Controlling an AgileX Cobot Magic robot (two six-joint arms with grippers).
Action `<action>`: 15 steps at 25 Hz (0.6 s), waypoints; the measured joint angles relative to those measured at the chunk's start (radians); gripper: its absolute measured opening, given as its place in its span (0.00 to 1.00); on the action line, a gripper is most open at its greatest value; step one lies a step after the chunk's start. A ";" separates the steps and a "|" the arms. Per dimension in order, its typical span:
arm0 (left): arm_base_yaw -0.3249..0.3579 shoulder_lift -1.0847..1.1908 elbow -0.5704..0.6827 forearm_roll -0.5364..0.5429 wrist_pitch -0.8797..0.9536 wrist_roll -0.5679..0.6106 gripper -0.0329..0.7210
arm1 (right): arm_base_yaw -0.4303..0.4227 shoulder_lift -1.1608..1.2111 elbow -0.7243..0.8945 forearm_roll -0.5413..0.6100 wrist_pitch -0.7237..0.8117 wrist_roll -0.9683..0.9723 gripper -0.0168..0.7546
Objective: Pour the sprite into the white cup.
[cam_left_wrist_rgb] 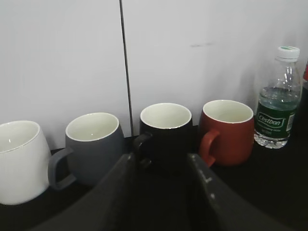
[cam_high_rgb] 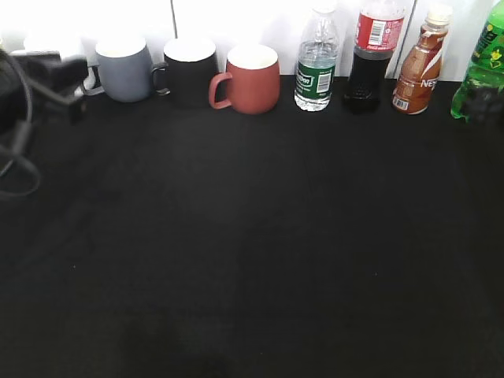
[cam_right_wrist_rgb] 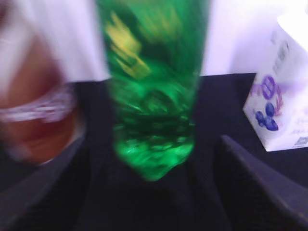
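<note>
Sprite (cam_right_wrist_rgb: 151, 110) dead ahead between the right gripper's (cam_right_wrist_rgb: 149, 192) spread, empty jaws, blurred. Thin, slick plastic, likely squashy; best gripped mid-body, near the label. Left gripper (cam_left_wrist_rgb: 161, 163) open too, white cup (cam_left_wrist_rgb: 19, 161) to its left on bench (cam_high_rgb: 252, 260).

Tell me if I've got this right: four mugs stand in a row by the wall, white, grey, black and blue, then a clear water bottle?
Not quite. The fourth mug is red, not blue, as the left wrist view shows. The rest holds: white cup, grey mug, black mug, then the water bottle.
</note>
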State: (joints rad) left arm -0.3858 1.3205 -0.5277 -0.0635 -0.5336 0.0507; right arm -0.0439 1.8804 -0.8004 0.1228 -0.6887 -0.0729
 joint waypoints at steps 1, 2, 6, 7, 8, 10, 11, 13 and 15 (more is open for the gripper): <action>0.000 -0.016 -0.017 0.000 0.108 0.000 0.40 | 0.000 -0.069 0.001 -0.027 0.109 0.000 0.79; 0.000 -0.030 -0.047 0.000 0.265 0.000 0.40 | 0.000 -0.141 0.001 -0.036 0.273 0.000 0.79; 0.000 -0.044 -0.204 0.008 0.882 0.000 0.59 | 0.000 -0.354 0.002 -0.026 0.855 0.010 0.79; 0.000 -0.044 -0.231 0.006 1.024 0.000 0.67 | 0.000 -0.402 0.002 0.006 0.987 0.016 0.79; 0.000 -0.048 -0.248 -0.007 1.146 0.000 0.70 | 0.000 -0.444 0.002 0.044 1.095 0.017 0.79; 0.000 -0.099 -0.253 -0.045 1.340 -0.001 0.71 | 0.000 -0.552 0.002 0.078 1.266 0.019 0.79; 0.000 -0.153 -0.256 -0.063 1.400 -0.010 0.71 | 0.000 -0.604 0.002 0.078 1.338 0.019 0.79; 0.000 -0.300 -0.257 -0.067 1.477 -0.056 0.71 | 0.000 -0.720 0.002 0.078 1.465 0.020 0.78; 0.000 -0.451 -0.257 -0.049 1.552 -0.105 0.71 | 0.000 -0.851 0.002 0.071 1.579 0.020 0.78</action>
State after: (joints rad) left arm -0.3858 0.8696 -0.7852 -0.1121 1.0183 -0.0541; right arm -0.0439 1.0295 -0.7987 0.1936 0.8899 -0.0532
